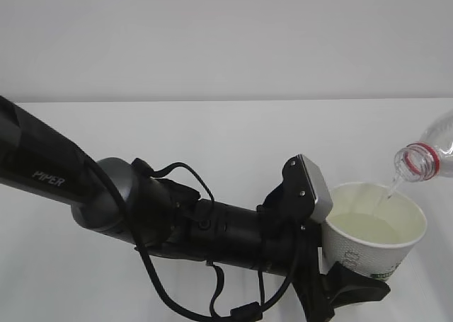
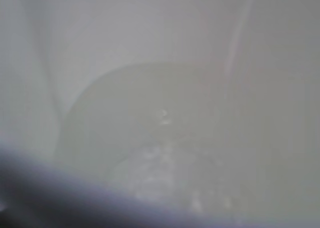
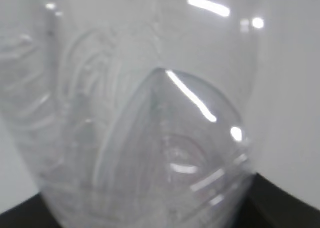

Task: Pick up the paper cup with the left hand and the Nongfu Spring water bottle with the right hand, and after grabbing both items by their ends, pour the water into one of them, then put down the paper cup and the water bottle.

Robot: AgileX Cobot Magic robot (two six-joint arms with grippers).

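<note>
We see the paper cup (image 1: 374,235) at the lower right of the exterior view, upright, raised off the white table (image 1: 212,145), with water (image 1: 368,226) pooled inside. The left hand (image 1: 340,283) pinches it low on the wall; one black finger (image 1: 357,285) wraps the near side under the green print. The Nongfu Spring water bottle (image 1: 428,156) comes in from the right edge, tipped mouth-down over the cup's far rim, red neck ring showing, a thin stream falling in. In the right wrist view the bottle's clear ribbed body (image 3: 150,138) fills the frame, dark edges at the bottom; the right hand's fingers aren't clearly seen, so we can't tell their state. The left wrist view is a blur of cup interior (image 2: 165,138).
</note>
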